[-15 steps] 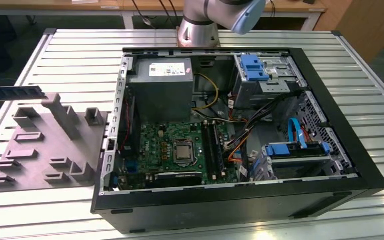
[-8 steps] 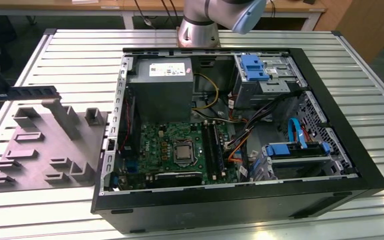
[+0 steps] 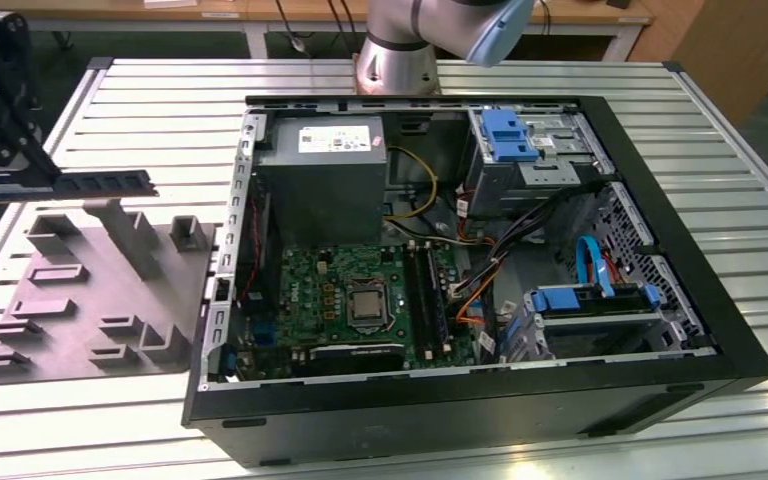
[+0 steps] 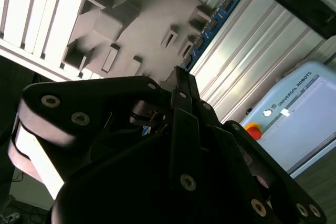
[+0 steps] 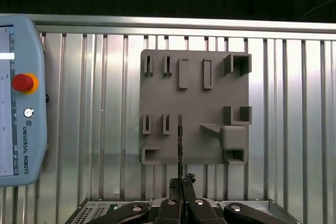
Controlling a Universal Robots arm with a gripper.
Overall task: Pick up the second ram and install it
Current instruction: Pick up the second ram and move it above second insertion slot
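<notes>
Overall, one slatted aluminium table [image 3: 704, 130] is carrying the whole set-up and giving the arm a flat, fixed work surface. One open computer case [image 3: 491, 405] is lying on its side on the table, probably so that its single green motherboard [image 3: 317, 285] is facing upward, within reach from above. One grey moulded holder tray [image 3: 77, 300] is sitting just beside the case, on the exterior view's left, likely so that parts are waiting at known spots close to the board. One teach pendant [image 5: 21, 129] is showing near the tray in both wrist views. One gripper [image 5: 181, 184] is hanging above the tray, apart from it. Its two fingers [image 5: 172, 203] are pinching the middle part of the second ram [image 3: 104, 184], a single stick. The stick is jutting out level over the tray in the exterior view and is appearing edge-on in the first wrist view. This mid-length grip is probably leaving the long contact edge free for a slot. The stick is well apart from the motherboard, so installation is not yet done.
</notes>
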